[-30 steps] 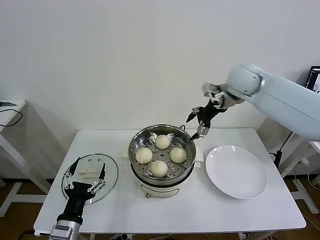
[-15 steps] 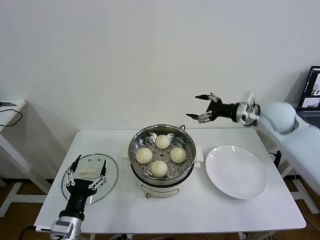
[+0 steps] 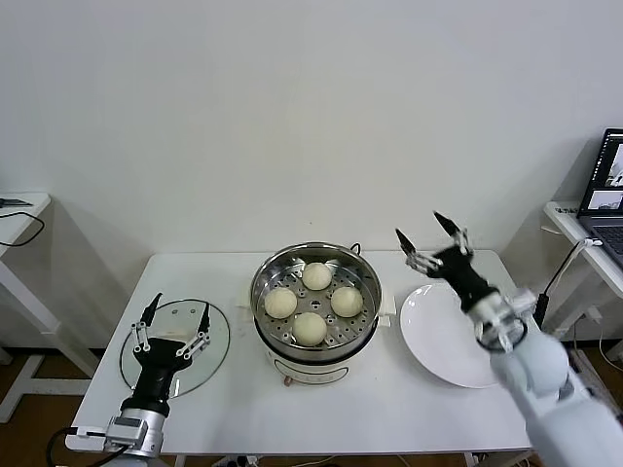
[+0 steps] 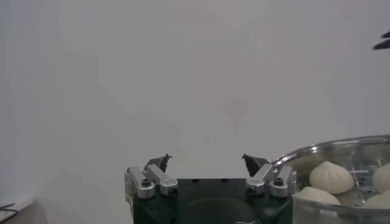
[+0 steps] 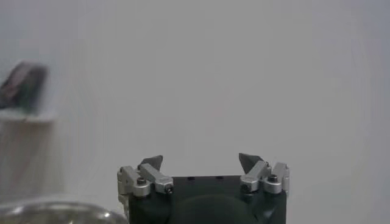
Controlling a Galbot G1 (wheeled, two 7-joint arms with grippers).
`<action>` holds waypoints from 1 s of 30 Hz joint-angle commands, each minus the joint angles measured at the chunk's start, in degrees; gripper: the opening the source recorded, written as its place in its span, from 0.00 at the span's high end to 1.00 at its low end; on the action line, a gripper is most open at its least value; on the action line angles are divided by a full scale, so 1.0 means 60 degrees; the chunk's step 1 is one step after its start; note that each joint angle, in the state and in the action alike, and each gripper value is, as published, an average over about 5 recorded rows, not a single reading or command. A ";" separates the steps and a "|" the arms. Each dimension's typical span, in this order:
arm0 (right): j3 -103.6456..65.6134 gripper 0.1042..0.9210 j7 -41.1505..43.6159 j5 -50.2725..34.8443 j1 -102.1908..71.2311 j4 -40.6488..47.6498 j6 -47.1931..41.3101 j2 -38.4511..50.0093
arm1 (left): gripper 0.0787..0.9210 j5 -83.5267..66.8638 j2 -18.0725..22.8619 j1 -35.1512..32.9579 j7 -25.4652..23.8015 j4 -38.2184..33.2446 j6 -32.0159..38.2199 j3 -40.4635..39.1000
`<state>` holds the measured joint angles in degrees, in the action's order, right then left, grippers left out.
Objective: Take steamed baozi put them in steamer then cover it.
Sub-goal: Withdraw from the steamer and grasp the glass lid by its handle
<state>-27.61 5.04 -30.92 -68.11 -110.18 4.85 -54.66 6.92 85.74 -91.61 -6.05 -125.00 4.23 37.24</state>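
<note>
Several cream-white steamed baozi [image 3: 316,275] sit on the perforated tray inside the steamer [image 3: 292,368], uncovered at the table's middle. The cover [image 3: 218,341], a clear glass lid, lies flat on the table to the steamer's left. My left gripper [image 3: 180,304] stands open well above the cover, fingers pointing level toward the wall, holding nothing. My right gripper [image 3: 419,226] is open and empty in the air between the steamer and the plate, tips pointing level toward the wall. The left wrist view shows the left gripper [image 4: 208,159] open, with the steamer rim [image 4: 341,146] and baozi [image 4: 331,177] beside it. The right gripper [image 5: 201,159] is open in its own view.
A flat white plate [image 3: 443,331] lies right of the steamer, partly under my right arm. A laptop [image 3: 605,185] stands on a side table at far right. Another table edge [image 3: 19,209] shows at far left. A white wall rises behind the table.
My right arm has swung up and to the right, over the plate. The left gripper shifted slightly over the cover. Both stayed open.
</note>
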 commanded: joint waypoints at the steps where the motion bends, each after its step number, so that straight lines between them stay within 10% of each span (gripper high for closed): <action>1: -0.1763 0.12 -0.1605 0.0936 -0.3054 -0.1174 0.1415 -0.2300 | 0.12 -0.0021 0.0000 0.0165 0.0046 0.0298 0.0203 -0.0028; 17: -0.1264 0.12 -0.1324 0.0755 -0.3597 -0.1257 0.1548 -0.2810 | 0.12 0.8037 -0.0358 -0.0604 0.2252 0.2221 0.2972 0.0317; 30: -0.1116 0.12 -0.1263 0.0891 -0.3532 -0.1203 0.1497 -0.2954 | 0.12 1.1805 -0.0892 0.0281 0.3270 0.4040 0.2720 0.1372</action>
<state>-34.06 -2.11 -25.95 -88.20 -117.07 13.32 -71.17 55.54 82.02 -92.77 8.38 -109.41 18.79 41.91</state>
